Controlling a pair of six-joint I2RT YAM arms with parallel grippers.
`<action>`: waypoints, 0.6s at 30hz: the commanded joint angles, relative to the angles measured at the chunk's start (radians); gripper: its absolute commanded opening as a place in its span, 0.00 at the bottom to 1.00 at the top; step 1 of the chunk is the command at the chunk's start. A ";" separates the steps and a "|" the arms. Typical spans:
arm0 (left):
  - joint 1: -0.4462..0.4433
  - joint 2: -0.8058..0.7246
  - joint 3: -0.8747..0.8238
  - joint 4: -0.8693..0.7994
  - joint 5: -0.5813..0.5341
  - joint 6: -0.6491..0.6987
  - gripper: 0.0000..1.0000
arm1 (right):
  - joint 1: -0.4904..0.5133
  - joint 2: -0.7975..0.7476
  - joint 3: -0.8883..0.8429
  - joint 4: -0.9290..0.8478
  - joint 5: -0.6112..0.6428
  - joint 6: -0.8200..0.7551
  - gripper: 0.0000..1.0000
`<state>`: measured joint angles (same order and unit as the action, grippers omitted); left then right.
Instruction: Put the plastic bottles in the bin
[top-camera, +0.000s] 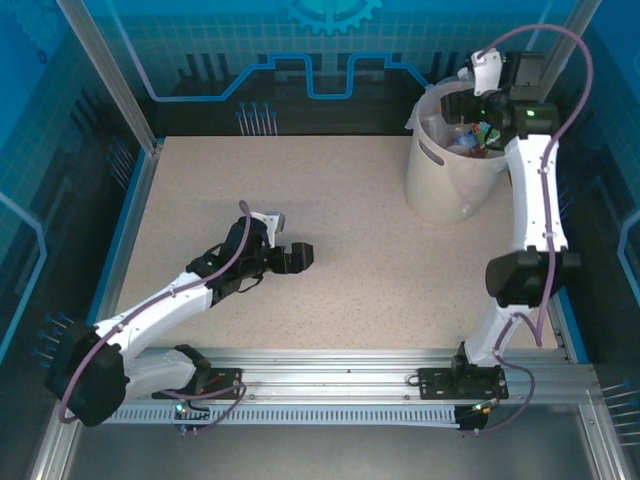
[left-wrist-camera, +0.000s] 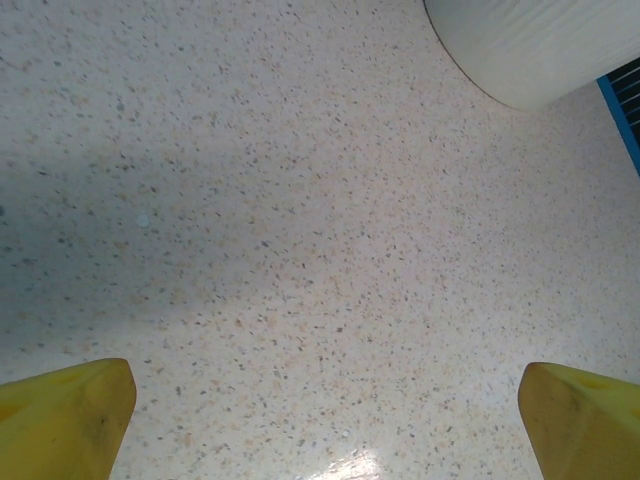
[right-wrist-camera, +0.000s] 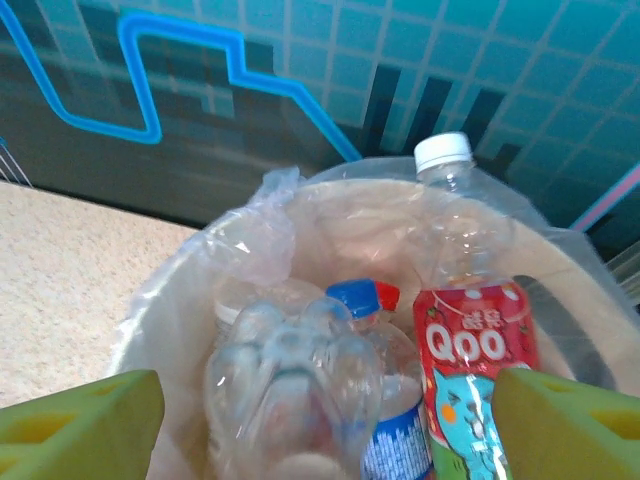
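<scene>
Clear plastic bottles (right-wrist-camera: 470, 330), one red-labelled with a white cap, one blue-capped, sit in the tall round white plastic bin (top-camera: 440, 190) at upper right. Near the middle, the left gripper (top-camera: 298, 258) is spread wide over the speckled table (top-camera: 380, 280), holding nothing. The right gripper (top-camera: 470, 105) hangs over the bin, fingers well apart and empty.

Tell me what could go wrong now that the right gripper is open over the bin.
1. The red-labelled Qoo bottle stands tall in the bin, its white cap above the rim, close beside one finger of the right gripper. Pulling away could catch it and tip it out.
2. The loose bag liner bunches up at the rim and might snag the fingers.
</scene>
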<state>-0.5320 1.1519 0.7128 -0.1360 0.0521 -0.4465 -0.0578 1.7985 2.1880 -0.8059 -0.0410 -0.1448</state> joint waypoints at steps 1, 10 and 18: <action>0.032 -0.034 0.046 -0.087 -0.043 0.057 0.99 | -0.011 -0.147 -0.113 0.036 -0.042 0.064 0.86; 0.202 -0.146 0.035 -0.149 -0.150 0.085 0.99 | 0.111 -0.626 -0.687 0.173 -0.022 0.143 0.84; 0.297 -0.205 -0.096 -0.055 -0.492 0.117 0.99 | 0.279 -0.958 -1.238 0.301 0.139 0.256 0.83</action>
<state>-0.2638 0.9596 0.6769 -0.2359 -0.2699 -0.3626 0.2054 0.8867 1.0645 -0.5884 0.0086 0.0422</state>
